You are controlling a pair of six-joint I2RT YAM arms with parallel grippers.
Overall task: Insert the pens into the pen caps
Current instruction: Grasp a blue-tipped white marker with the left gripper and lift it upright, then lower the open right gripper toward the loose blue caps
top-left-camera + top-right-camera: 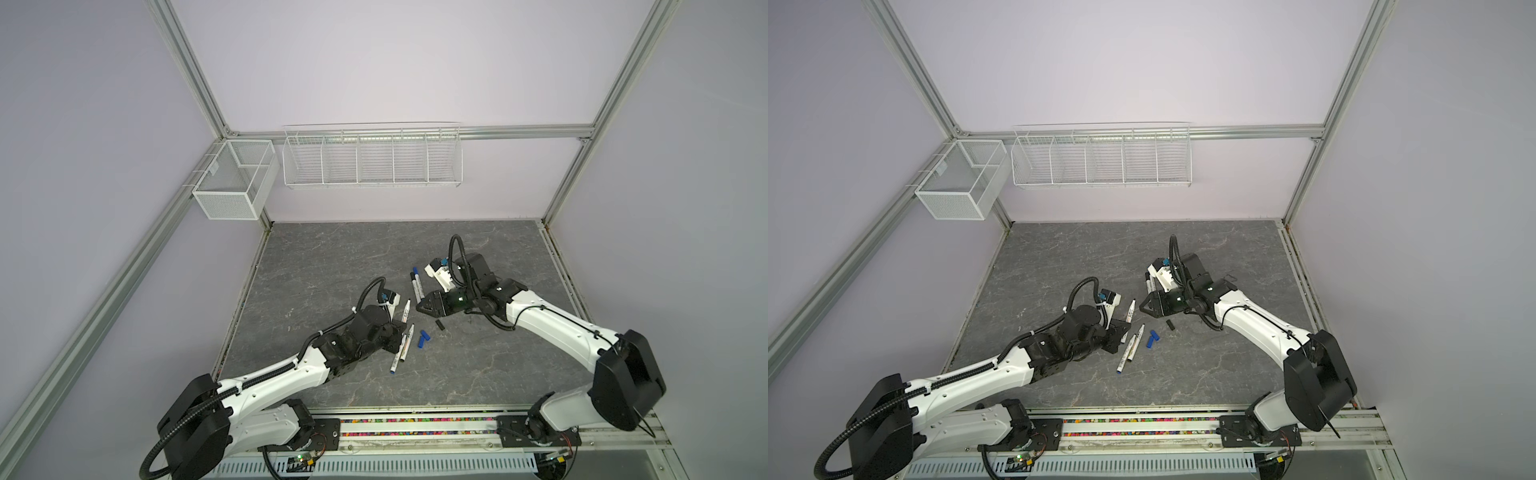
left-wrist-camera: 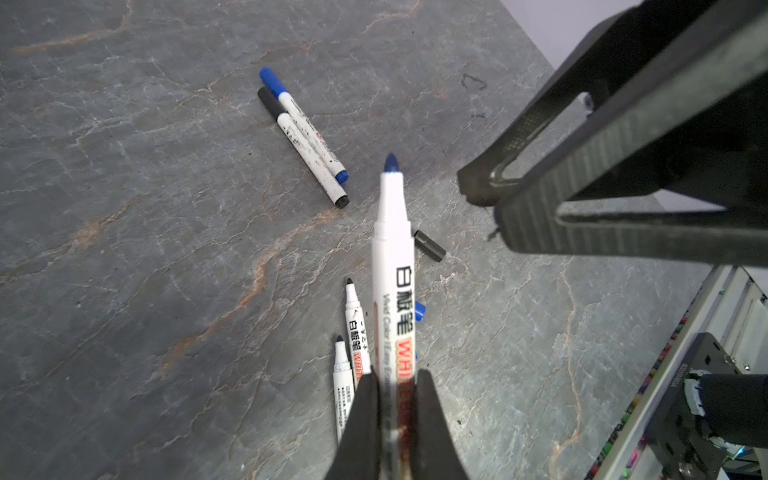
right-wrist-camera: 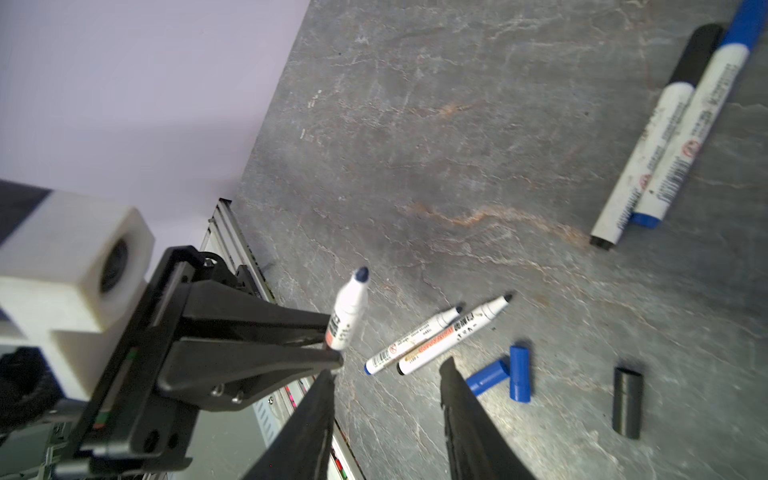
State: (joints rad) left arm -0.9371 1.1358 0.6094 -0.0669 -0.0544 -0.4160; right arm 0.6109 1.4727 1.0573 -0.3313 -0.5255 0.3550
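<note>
1. Left gripper (image 2: pixel 397 376): I see the jaws clamped on the barrel of the blue-tipped pen (image 2: pixel 392 257).
2. Blue-tipped pen: uncapped. The nib points away from the left gripper, toward the right gripper (image 3: pixel 388 368). In the right wrist view the nib end is tilted up off the tabletop (image 1: pixel 332 257).
3. Right gripper: the jaws stand apart and I see nothing between them. It hangs over the loose pens and caps, close to the left gripper and facing it.
4. Blue-plugged pen (image 3: pixel 413 338): uncapped with a dark nib. It lies flat on the tabletop just beside the left gripper.
5. Black-plugged pen (image 3: pixel 454 332): uncapped with a dark nib. It lies flat alongside the blue-plugged pen, touching it and pointing the same way.
6. Blue caps (image 3: pixel 519 374): two, both loose on the tabletop. They meet at one end in a shallow V, just beside the two uncapped pens.
7. Black cap (image 3: pixel 627 403): one, loose. It lies near the blue caps but apart from them.
8. Blue-capped pen (image 2: pixel 305 126): cap on. It lies flat farther back on the tabletop, well apart from the loose caps.
9. Black-capped pen (image 2: pixel 303 147): cap on. It lies side by side with the blue-capped pen, touching it, with both caps at the same end.
10. Tabletop: grey, veined like stone. Every loose item listed here rests on it.
</note>
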